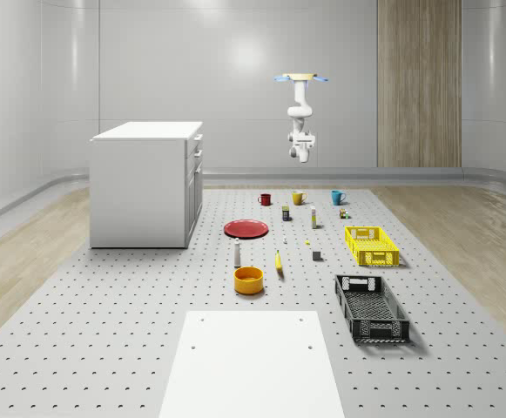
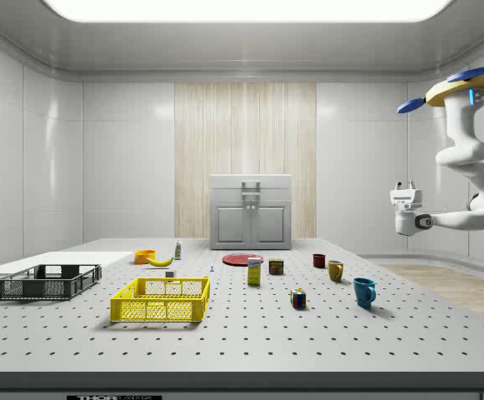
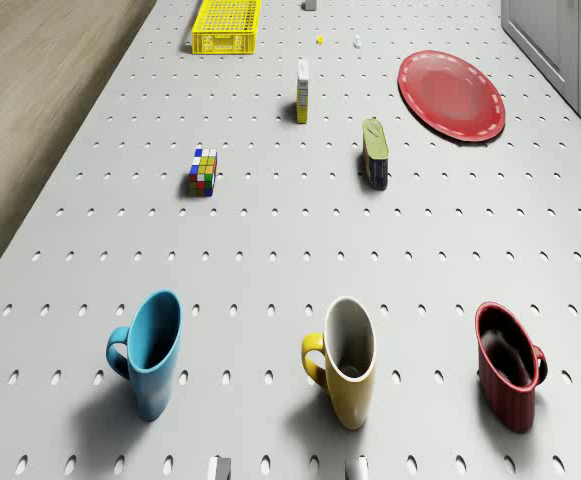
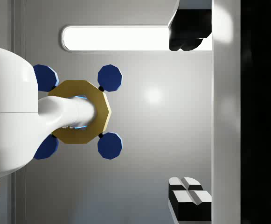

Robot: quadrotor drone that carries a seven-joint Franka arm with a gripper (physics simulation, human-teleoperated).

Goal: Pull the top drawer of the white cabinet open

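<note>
Drone [image 1: 301, 78]: it is seen hovering high above the far end of the pegboard table [image 1: 148, 348], over the row of mugs and well apart from the cabinet; nothing is rested on.
Arm [image 2: 466, 154]: it is hung below the drone, bent, with the wrist turned level in the side view.
Gripper [image 1: 302, 155]: it is held in the air, touching nothing. Whether the fingers are parted or together cannot be told from the pictures.
White cabinet [image 1: 145, 185]: it is stood on the table at about 9 o'clock from the drone in the whole-scene view; in the side view it is seen at the far end of the table, facing the camera.
Top drawer [image 2: 251, 184]: it is judged flush with the cabinet front, so not yet pulled. Its handle [image 2: 250, 185] is untouched.
Below the drone: a blue mug [image 3: 151, 350], a yellow mug [image 3: 345, 358] and a red mug [image 3: 508, 375] are stood in a row, with a red plate [image 3: 451, 93] further on toward the cabinet.
Progress: nothing of the task is judged done.
Left to do: the cabinet front is to be approached, the handle gripped and the drawer drawn out.
</note>
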